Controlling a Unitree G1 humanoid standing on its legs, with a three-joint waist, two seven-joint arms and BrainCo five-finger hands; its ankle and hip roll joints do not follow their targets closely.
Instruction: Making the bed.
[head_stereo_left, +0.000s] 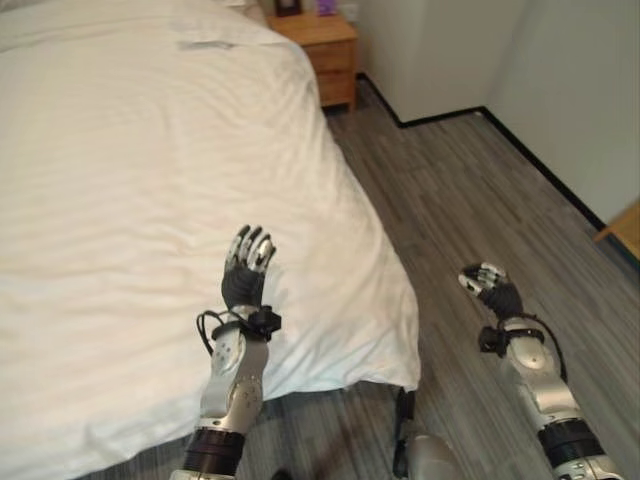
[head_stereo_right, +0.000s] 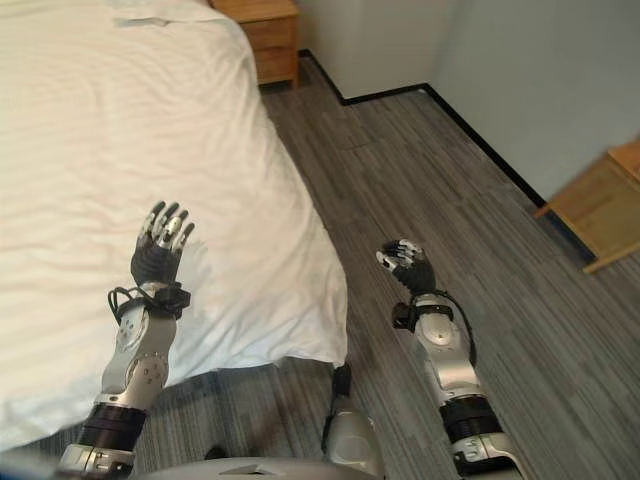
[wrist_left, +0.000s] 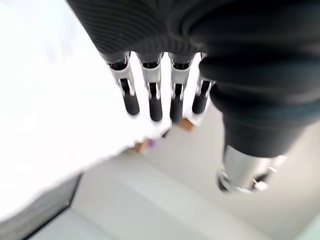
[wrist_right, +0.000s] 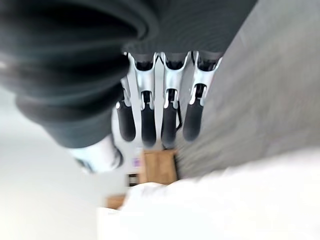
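A bed with a white duvet (head_stereo_left: 150, 180) fills the left of the eye views; the cover lies mostly smooth and its corner (head_stereo_left: 395, 365) hangs over the bed's near right corner. My left hand (head_stereo_left: 247, 268) is raised above the duvet near the foot end, fingers (wrist_left: 155, 97) straight and holding nothing. My right hand (head_stereo_right: 406, 265) hovers over the floor to the right of the bed, open and empty, its fingers (wrist_right: 148, 117) relaxed.
A wooden nightstand (head_stereo_left: 325, 55) stands at the head of the bed by the white wall (head_stereo_left: 440, 50). Grey wood-plank floor (head_stereo_left: 470, 200) runs along the bed's right side. Another wooden piece of furniture (head_stereo_right: 600, 205) sits at the right edge.
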